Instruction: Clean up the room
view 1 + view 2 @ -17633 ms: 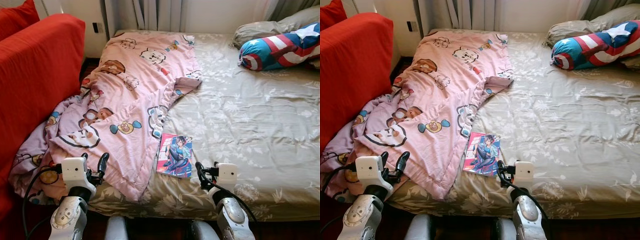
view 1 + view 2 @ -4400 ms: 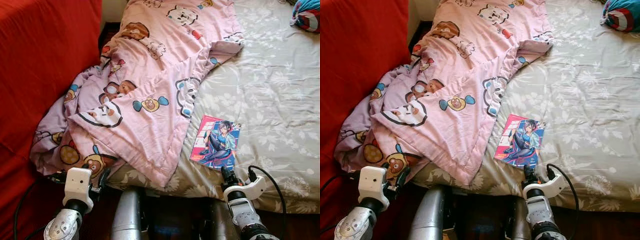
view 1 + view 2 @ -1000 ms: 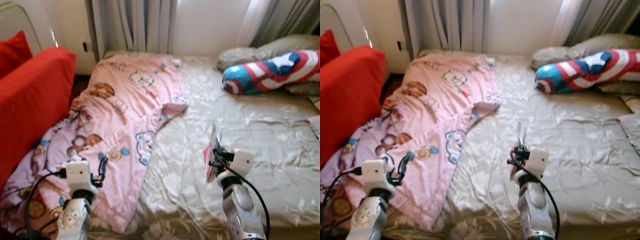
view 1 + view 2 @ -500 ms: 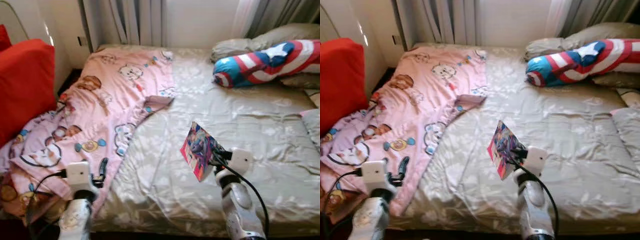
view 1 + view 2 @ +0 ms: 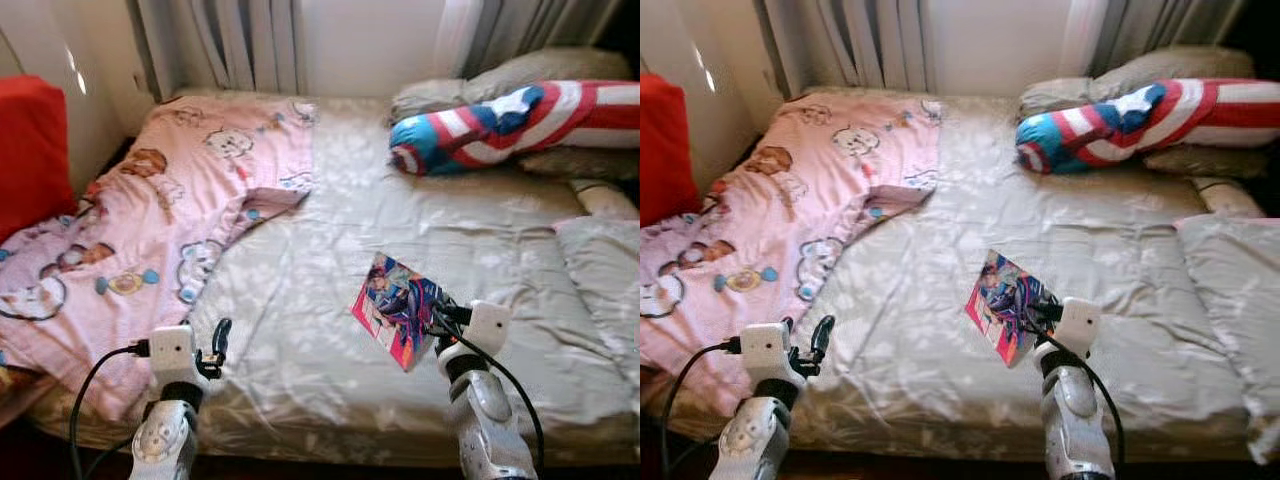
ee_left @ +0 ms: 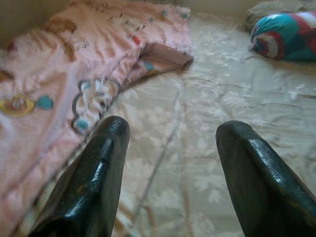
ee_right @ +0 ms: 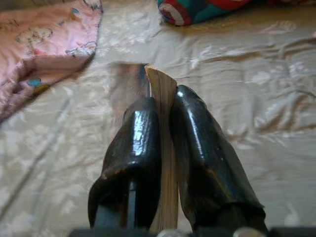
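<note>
My right gripper (image 5: 437,322) is shut on a comic book (image 5: 394,303) with a colourful cover, holding it tilted above the front of the beige bed sheet (image 5: 330,230). In the right wrist view the book's page edge (image 7: 164,148) sits clamped between the two black fingers (image 7: 197,148). My left gripper (image 5: 218,345) is open and holds nothing, low at the bed's front edge beside the pink cartoon blanket (image 5: 140,210). In the left wrist view its fingers (image 6: 94,182) stand wide apart over sheet and blanket (image 6: 59,79).
A blue, red and white striped bolster (image 5: 510,115) lies at the head of the bed on grey pillows (image 5: 480,85). A grey quilt (image 5: 605,270) is at the right edge. A red sofa (image 5: 30,150) stands at left. Curtains (image 5: 250,45) hang behind.
The camera has swung to the right, so the sofa and blanket sit further left in the picture. The book in my right gripper has been lifted off the sheet.
</note>
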Robot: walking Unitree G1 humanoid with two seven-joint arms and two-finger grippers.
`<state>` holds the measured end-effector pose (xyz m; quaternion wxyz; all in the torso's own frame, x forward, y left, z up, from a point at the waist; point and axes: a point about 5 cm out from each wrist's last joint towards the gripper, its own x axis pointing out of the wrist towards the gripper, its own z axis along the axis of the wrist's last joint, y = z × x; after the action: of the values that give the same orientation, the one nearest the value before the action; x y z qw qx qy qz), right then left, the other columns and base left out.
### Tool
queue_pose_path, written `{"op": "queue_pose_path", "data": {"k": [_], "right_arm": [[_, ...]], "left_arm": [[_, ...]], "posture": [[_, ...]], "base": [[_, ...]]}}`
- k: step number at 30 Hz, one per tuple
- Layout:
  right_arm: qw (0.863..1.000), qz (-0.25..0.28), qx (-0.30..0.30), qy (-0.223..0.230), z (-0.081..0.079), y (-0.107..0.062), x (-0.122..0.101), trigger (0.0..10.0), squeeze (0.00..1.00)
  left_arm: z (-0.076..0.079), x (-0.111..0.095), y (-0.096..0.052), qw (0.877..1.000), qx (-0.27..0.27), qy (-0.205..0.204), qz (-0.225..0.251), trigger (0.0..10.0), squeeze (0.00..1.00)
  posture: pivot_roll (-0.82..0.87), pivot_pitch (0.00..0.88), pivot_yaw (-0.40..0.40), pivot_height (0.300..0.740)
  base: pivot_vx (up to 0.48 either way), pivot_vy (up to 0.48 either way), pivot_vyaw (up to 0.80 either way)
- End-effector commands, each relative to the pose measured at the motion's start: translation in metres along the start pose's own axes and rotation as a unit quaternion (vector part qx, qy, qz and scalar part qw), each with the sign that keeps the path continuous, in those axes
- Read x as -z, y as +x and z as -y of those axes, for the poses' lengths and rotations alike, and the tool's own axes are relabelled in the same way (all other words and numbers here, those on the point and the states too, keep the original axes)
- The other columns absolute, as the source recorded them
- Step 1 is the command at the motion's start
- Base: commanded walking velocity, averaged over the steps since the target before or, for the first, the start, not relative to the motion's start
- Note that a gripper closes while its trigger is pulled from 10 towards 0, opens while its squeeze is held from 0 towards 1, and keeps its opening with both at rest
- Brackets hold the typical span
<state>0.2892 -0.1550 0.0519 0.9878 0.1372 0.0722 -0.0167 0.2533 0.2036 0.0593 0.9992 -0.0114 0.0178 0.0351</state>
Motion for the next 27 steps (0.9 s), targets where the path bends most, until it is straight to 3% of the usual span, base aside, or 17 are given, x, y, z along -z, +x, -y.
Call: {"op": "queue_pose_path", "data": {"k": [1, 18, 27], "right_arm": [[1.0, 0.025, -0.005, 0.001, -0.0025, 0.0031, -0.0111, 10.0, 0.0], [1.0, 0.022, -0.006, 0.0, -0.0034, 0.0024, -0.0096, 10.0, 0.0], [1.0, 0.02, -0.006, 0.0, -0.0031, 0.0023, -0.0089, 10.0, 0.0]], "left_arm": [[-0.0018, -0.0015, -0.0001, 1.0, -0.003, 0.001, 0.001, 10.0, 0.0], [-0.0021, -0.0012, -0.0017, 1.0, -0.003, 0.0, 0.001, 10.0, 0.0], [-0.0025, -0.0024, -0.0021, 1.0, -0.003, -0.009, 0.005, 10.0, 0.0]], "posture": [[0.13, 0.117, -0.072, 0.74], [0.13, 0.123, -0.072, 0.74], [0.13, 0.126, -0.071, 0.74]], "base": [[0.0, -0.322, 0.0], [0.0, -0.321, 0.0], [0.0, 0.0, 0.0]]}}
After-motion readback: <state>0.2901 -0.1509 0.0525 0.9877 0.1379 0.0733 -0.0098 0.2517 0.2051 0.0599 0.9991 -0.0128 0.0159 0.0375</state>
